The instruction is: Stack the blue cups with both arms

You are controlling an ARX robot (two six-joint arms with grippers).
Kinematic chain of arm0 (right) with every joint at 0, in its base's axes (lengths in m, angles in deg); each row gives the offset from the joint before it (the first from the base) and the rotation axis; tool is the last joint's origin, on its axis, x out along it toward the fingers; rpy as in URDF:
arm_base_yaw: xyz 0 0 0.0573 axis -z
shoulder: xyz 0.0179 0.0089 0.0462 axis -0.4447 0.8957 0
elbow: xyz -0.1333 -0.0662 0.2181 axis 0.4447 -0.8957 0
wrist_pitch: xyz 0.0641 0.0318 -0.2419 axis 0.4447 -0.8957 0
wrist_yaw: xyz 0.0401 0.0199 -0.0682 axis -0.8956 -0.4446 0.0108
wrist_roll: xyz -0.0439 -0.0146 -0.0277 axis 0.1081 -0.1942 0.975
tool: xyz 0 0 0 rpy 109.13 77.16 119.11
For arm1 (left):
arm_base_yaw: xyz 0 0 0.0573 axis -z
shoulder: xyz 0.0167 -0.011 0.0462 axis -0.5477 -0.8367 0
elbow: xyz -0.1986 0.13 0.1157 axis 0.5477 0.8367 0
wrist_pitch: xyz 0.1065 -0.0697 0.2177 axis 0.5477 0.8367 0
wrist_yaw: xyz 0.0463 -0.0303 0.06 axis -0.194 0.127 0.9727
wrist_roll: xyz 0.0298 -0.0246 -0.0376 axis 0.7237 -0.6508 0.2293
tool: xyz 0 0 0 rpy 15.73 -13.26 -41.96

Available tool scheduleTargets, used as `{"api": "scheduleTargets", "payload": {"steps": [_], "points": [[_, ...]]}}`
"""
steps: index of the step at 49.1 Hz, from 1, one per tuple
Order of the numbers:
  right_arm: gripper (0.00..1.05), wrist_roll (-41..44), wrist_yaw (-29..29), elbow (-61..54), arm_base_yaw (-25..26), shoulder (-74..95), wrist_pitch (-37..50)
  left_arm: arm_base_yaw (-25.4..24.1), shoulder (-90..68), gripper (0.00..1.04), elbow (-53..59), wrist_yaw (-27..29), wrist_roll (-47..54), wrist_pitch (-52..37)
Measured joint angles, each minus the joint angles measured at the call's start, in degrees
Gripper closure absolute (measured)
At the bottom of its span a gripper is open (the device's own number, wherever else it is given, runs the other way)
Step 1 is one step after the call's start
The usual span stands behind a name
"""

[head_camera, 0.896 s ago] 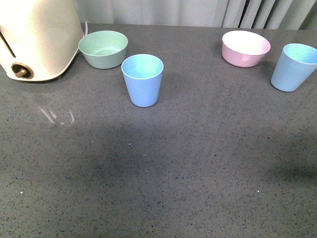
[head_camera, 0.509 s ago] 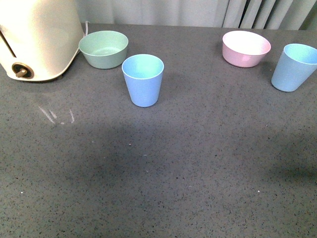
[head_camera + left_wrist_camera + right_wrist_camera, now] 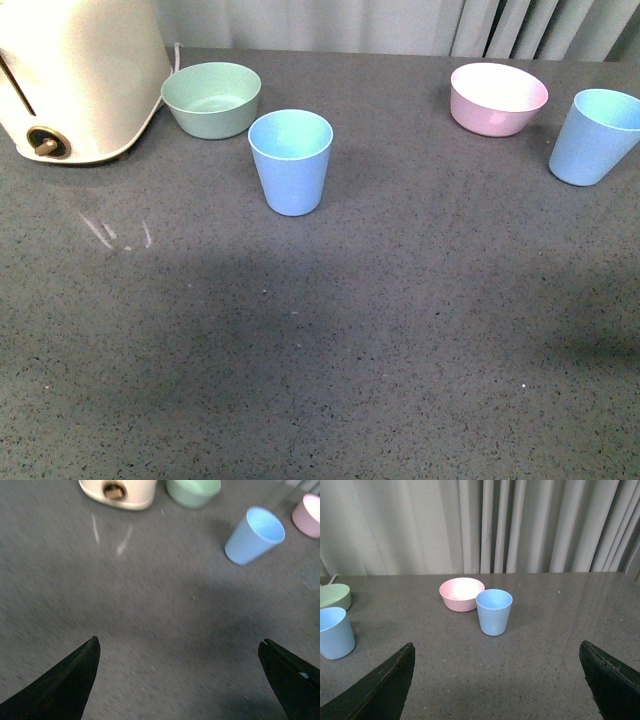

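Two light blue cups stand upright on the grey table. One blue cup point(image 3: 290, 160) is at centre left, in front of the green bowl; it also shows in the left wrist view point(image 3: 254, 536) and the right wrist view point(image 3: 336, 632). The other blue cup point(image 3: 595, 136) is at the far right beside the pink bowl, and shows in the right wrist view point(image 3: 494, 611). Neither arm shows in the front view. My left gripper point(image 3: 177, 647) is open and empty, well short of its cup. My right gripper point(image 3: 497, 652) is open and empty, facing the right cup from a distance.
A green bowl point(image 3: 211, 98) and a cream appliance point(image 3: 75, 75) stand at the back left. A pink bowl point(image 3: 497, 97) stands at the back right, close to the right cup. A grey curtain point(image 3: 480, 525) hangs behind the table's far edge.
The front view has shifted very slightly, so everything sits a few pixels further right. The cups and bowls have not moved on the table.
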Motion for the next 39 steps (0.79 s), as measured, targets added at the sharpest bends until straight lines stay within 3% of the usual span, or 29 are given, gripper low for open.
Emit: {"api": "scheduleTargets", "payload": {"steps": [9,16,39], "points": [[0.09,0.0,0.02,-0.02,0.0,0.0,0.0,2.97,-29.31,0.09,-11.04,-0.94,-7.1,-14.58],[0.09,-0.02,0.0,0.0,0.0,0.0,0.0,9.25,-47.28,0.09,-20.85,0.59,-9.42,-21.33],[0.09,-0.02,0.0,0.0,0.0,0.0,0.0,20.7,-77.99,0.09,-41.75,6.8,-13.53,-22.47]]}}
